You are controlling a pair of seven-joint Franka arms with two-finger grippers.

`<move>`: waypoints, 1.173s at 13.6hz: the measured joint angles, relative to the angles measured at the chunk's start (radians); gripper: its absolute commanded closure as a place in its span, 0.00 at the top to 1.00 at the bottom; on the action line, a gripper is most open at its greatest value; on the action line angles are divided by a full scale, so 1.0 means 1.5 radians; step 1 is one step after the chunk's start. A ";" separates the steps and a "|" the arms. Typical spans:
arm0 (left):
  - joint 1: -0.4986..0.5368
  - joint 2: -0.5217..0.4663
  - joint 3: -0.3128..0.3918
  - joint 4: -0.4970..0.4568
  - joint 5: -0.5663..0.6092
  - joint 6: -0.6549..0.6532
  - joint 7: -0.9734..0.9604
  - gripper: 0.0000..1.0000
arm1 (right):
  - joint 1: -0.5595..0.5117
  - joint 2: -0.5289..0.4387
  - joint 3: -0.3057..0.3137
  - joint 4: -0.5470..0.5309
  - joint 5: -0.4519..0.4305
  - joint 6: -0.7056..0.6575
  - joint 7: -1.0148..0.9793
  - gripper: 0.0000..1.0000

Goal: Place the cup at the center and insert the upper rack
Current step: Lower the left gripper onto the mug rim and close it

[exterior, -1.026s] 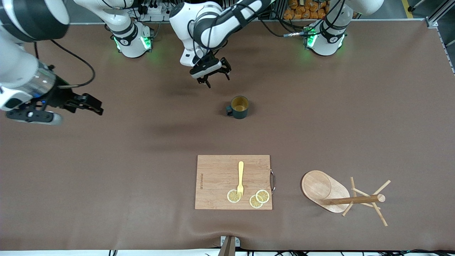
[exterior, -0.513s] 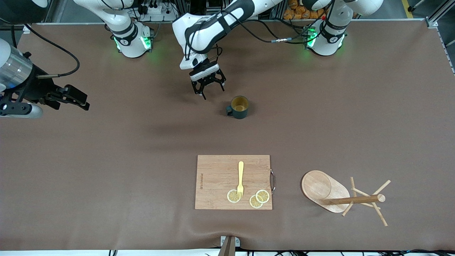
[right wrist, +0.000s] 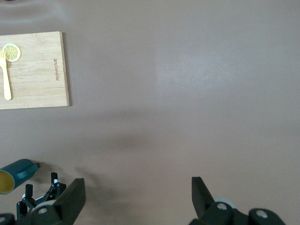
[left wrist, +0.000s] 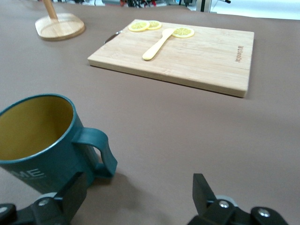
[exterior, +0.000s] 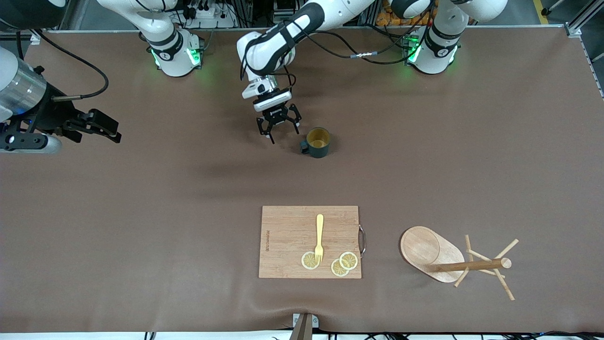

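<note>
Left gripper (exterior: 278, 128) splayed beside cup (exterior: 318, 142)

Even, fairly bright light falls from overhead onto the brown tabletop (exterior: 141, 226), with no harsh glare. Soft, blurry shadows of the arms lie across its middle, and the cup (exterior: 318, 142) casts only a faint one. Green lamps glow at the arm bases. In the left wrist view the near fingers (left wrist: 70, 197) look slightly soft, perhaps out of focus; the cutting board (left wrist: 187, 56) stays sharp.
</note>
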 measured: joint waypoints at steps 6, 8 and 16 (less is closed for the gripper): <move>-0.027 0.016 0.054 0.002 0.011 -0.001 -0.006 1.00 | 0.005 -0.032 -0.002 -0.057 0.000 0.048 -0.015 1.00; -0.026 0.021 0.059 0.002 0.034 -0.001 -0.006 1.00 | 0.006 -0.045 -0.008 -0.073 -0.001 0.055 -0.048 1.00; -0.027 0.046 0.072 0.003 0.061 -0.001 -0.006 0.66 | 0.008 -0.048 -0.024 -0.023 -0.038 0.030 -0.070 1.00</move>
